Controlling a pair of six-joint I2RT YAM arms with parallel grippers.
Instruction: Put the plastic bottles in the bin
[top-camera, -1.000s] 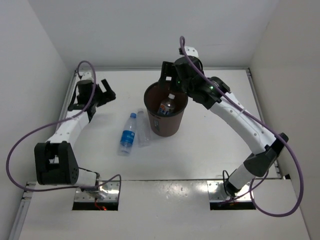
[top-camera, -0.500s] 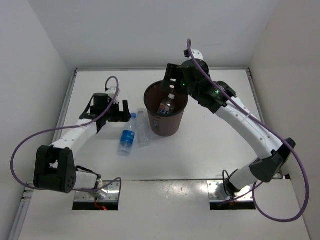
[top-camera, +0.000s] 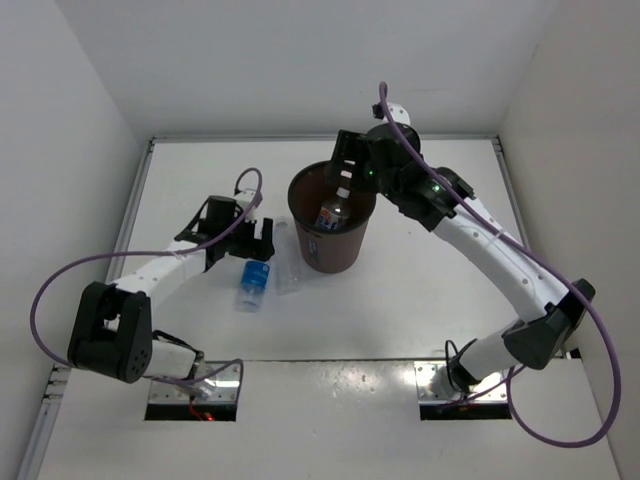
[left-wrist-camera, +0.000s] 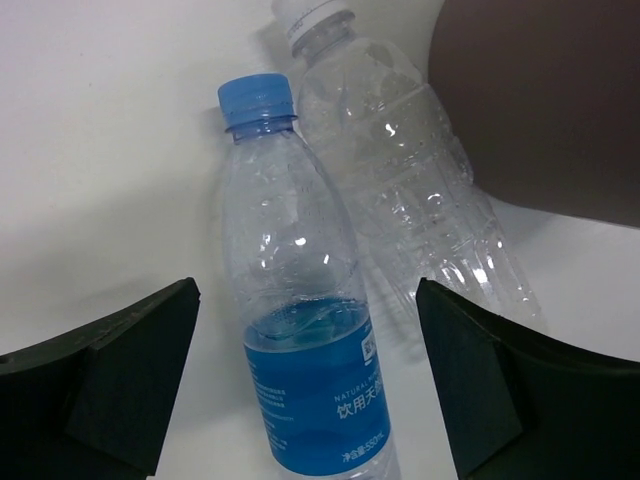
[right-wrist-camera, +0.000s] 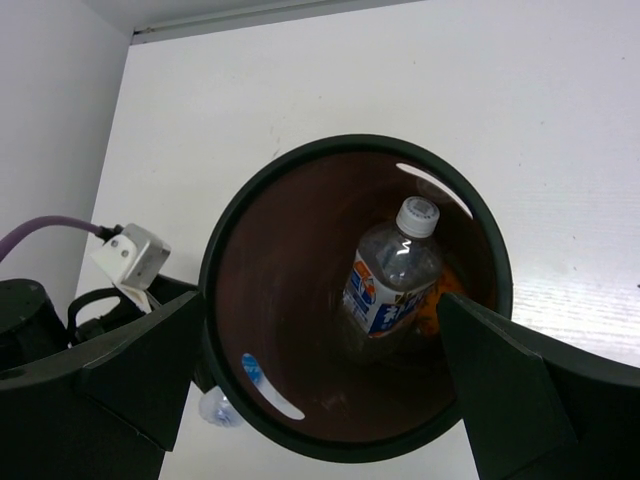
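Dark brown round plastic bin (right-wrist-camera: 268, 290) below the wide right claw (right-wrist-camera: 315, 378) held one white-labelled bottle (right-wrist-camera: 395, 282). Two clear plastic bottles (left-wrist-camera: 295, 290) lay beneath the wide left claw (left-wrist-camera: 305, 388), not yet binned.

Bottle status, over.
Left jaws open over blue-cap bottle; right jaws open above bin. White-label bottle in bin. Plain clear bottle close alongside blue-cap one, may crowd grasp.

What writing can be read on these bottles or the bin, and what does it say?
"NATURAL": small print on the label of the blue-capped bottle.
"饮用天然": larger characters on that label.
Fine print beneath: too small to read.
On the white-capped bottle in the bin: label blurred, unreadable.
On the plain bottle: none seen.
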